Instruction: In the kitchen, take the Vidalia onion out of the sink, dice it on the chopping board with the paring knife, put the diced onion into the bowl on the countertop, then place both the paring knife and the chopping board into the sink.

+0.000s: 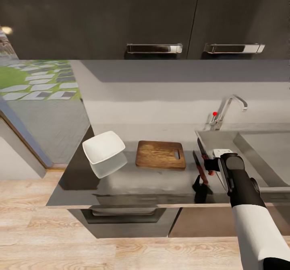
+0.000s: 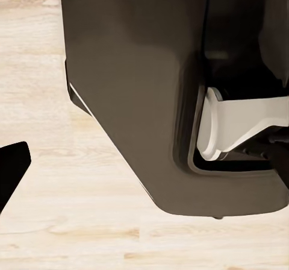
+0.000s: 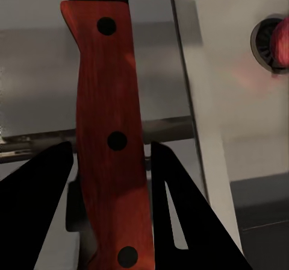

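step: grabbing knife (image 3: 111, 137) | right gripper (image 3: 111, 179) has the handle clamped by the sink (image 1: 241, 149) edge, knife off the counter | tip: keep the grip, carry the knife

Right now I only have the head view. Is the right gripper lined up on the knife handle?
Observer: Yes. In the right wrist view the knife's red handle runs between the two fingers of the right gripper. The jaws look closed on it, one either side.
Operator: Where's the onion?
Observer: The onion lies in the sink, right at the drain.
Operator: Left arm?
Observer: Its wrist camera looks down at the wood floor beside the robot's dark base. One dark fingertip shows, and I can't tell how the jaws stand.
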Controlling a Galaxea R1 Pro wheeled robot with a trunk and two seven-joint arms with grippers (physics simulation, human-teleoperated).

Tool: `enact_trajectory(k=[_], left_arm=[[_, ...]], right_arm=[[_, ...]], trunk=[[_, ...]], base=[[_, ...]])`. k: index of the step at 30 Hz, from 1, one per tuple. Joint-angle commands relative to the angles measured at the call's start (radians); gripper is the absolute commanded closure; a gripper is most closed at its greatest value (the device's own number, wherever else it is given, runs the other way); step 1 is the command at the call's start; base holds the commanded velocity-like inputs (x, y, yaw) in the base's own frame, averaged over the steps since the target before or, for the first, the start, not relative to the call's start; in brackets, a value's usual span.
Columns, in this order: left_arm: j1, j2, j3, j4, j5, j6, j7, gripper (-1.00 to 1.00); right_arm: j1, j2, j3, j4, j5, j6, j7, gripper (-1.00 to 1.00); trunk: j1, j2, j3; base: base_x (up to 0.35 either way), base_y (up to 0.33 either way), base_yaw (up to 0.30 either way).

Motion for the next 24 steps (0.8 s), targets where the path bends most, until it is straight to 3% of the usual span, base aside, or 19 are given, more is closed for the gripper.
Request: enact_trajectory(k=[1, 24], left_arm=[[0.0, 0.0, 0.001, -0.002, 0.001, -0.001, -0.001, -1.0], [0.0, 0.0, 0.001, -0.002, 0.001, -0.001, -0.001, -1.0]], right_arm=[[-0.001, 0.0, -0.001, -0.001, 0.009, 0.004, 0.012, 1.0], [-0.001, 0.0, 0.001, -0.001, 0.009, 0.004, 0.012, 1.0]], trunk=[[0.001, -0.002, 0.0], [0.001, -0.002, 0.037]], base=[[0.0, 0.0, 0.0], [0.0, 0.0, 0.0]])
